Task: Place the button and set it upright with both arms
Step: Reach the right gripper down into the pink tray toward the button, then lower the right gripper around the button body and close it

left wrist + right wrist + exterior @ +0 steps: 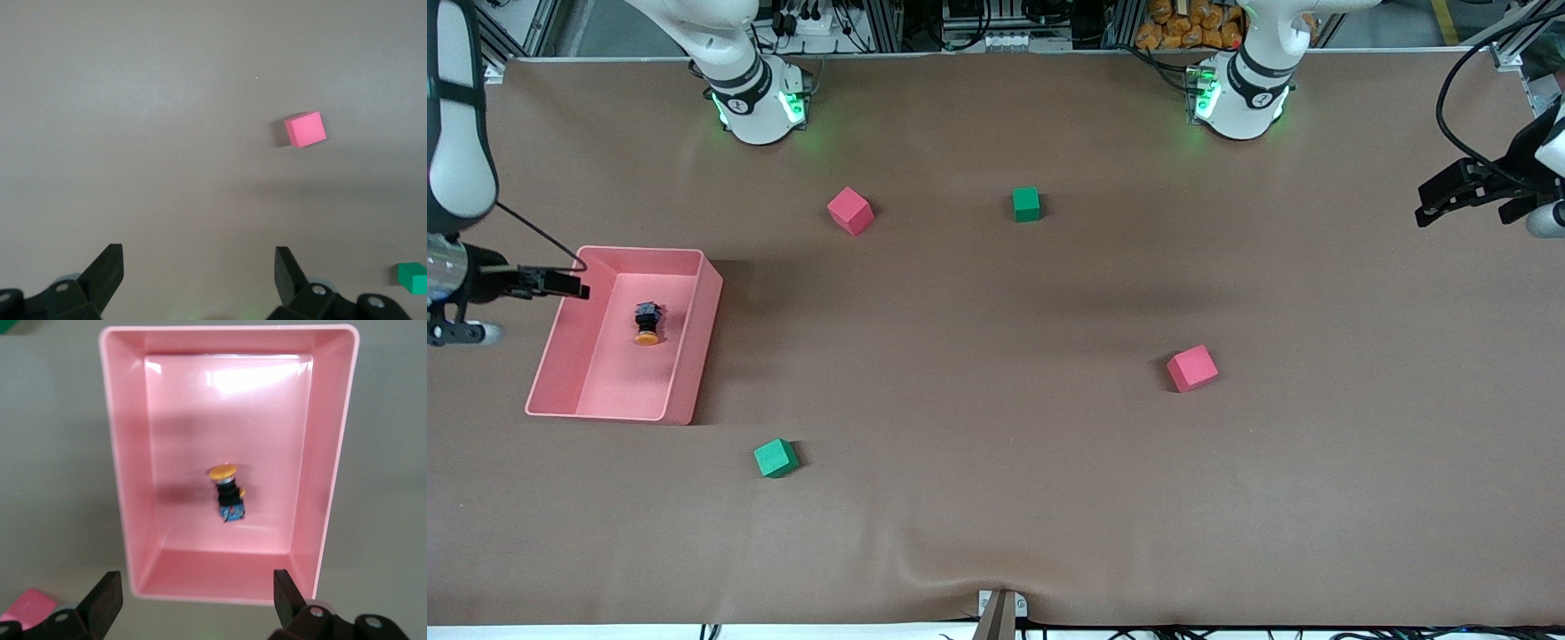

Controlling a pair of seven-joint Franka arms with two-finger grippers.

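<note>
1. Button [647, 324] lies on its side on the floor of a pink bin [702, 338], orange cap toward the front camera, black body away from it. The bin sits at the right arm's end of the worktop [996, 427].
2. Right claw [560, 284] hangs over the bin's edge, its fingers [103, 603] spread wide and empty. In the right wrist view the button [227, 492] sits near the middle of the bin [337, 453], not touched by anything.
3. Left claw [1449, 196] hovers over the left arm's end of the worktop, well apart from the bin. Its fingers [107, 273] are also spread and empty. This arm appears to be waiting.
4. Four foam cubes are scattered on the worktop: a red cube [849, 211] and a green cube [1026, 204] nearer the arm bases, a second red cube [1192, 368] toward the left arm, and a second green cube [775, 458] just in front of the bin, nearer the front camera.
5. Progress: the task looks barely begun. Nothing is gripped, and the button is neither taken out of the bin nor stood upright. Picking, placing and righting it all appear left to do.
</note>
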